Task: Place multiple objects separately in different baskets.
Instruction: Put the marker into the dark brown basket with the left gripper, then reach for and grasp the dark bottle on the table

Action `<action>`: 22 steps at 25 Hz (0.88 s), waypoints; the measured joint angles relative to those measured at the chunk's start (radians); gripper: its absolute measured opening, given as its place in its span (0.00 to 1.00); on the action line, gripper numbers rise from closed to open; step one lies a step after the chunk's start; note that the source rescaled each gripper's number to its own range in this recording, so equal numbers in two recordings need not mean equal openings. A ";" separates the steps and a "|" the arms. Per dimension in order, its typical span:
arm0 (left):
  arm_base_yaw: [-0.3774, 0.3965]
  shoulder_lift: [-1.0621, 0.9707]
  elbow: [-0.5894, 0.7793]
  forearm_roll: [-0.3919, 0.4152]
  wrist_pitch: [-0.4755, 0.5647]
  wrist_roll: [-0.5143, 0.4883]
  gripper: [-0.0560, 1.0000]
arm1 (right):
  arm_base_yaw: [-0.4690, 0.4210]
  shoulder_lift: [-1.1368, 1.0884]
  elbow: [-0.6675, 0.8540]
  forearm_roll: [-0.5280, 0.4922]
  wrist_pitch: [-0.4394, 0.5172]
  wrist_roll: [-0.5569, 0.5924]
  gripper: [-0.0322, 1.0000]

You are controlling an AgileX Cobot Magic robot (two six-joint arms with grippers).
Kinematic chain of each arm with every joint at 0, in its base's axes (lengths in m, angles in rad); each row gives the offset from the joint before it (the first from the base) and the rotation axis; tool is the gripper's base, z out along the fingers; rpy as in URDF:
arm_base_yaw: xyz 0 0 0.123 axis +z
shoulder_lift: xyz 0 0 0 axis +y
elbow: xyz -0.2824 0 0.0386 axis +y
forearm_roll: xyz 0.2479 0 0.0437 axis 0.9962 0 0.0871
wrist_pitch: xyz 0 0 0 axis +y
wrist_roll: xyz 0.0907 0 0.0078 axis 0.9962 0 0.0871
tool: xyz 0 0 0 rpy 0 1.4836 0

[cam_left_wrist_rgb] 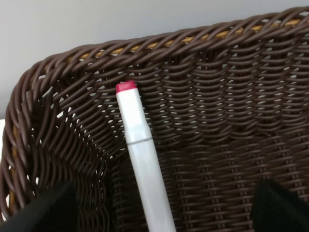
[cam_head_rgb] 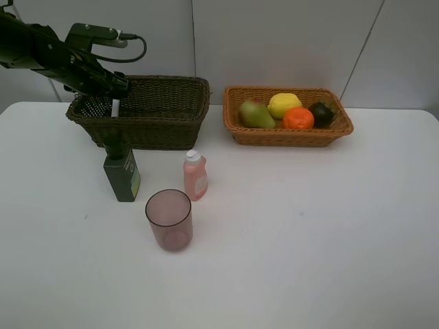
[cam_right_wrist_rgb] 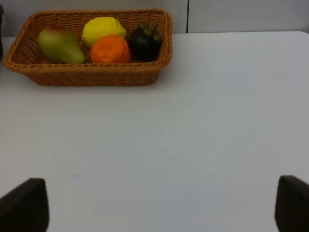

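— What's inside the dark basket (cam_head_rgb: 171,130)?
— A smooth white marker (cam_left_wrist_rgb: 140,159), red-tipped, leaning upright against its coarse woven wall. The left fingers (cam_left_wrist_rgb: 46,210) hover above that corner, spread wide, gripping nothing.
— And the right fingers (cam_right_wrist_rgb: 24,205)?
— Wide too.

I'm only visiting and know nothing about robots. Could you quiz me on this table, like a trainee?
1. True or false: the white marker is inside the dark basket.
2. How many fruits lie in the light basket?
3. Outside the baskets stand a green bottle, a pink bottle and: A a pink cup, B a blue mug, C a glass jar.
Key: 1 true; 2 four; 3 A.
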 joint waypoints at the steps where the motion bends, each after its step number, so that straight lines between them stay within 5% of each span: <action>1: 0.000 -0.004 0.000 -0.004 0.008 0.000 0.96 | 0.000 0.000 0.000 0.000 0.000 0.000 1.00; 6: 0.000 -0.080 0.000 -0.018 0.093 0.000 0.96 | 0.000 0.000 0.000 0.000 0.000 0.000 1.00; 22: -0.078 -0.440 -0.008 -0.171 0.707 -0.070 0.96 | 0.000 0.000 0.000 0.000 0.000 0.000 1.00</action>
